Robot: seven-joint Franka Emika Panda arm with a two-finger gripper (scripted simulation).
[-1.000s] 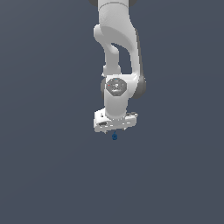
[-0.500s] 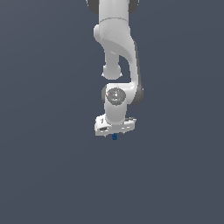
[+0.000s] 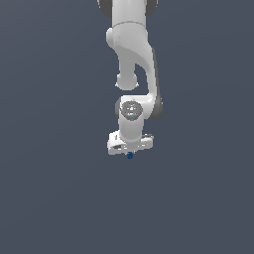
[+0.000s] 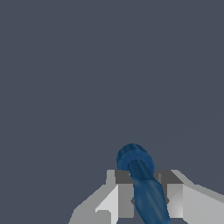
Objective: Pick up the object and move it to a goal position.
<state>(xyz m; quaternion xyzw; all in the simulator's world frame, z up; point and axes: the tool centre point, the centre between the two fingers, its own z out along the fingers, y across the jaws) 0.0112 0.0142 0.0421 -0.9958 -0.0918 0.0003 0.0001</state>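
Item: dark blue object (image 4: 142,183), held lengthwise between the fingers of the gripper (image 3: 130,153), clamped firmly for carriage, at centre frame.

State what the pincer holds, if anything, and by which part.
The pincer holds the dark blue object, clamped on its shaft between the fingers, the wider round end protruding beyond them.

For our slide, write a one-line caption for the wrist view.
Gripper closed on the dark blue elongated object, its knobbed end jutting past the fingers over plain grey ground.
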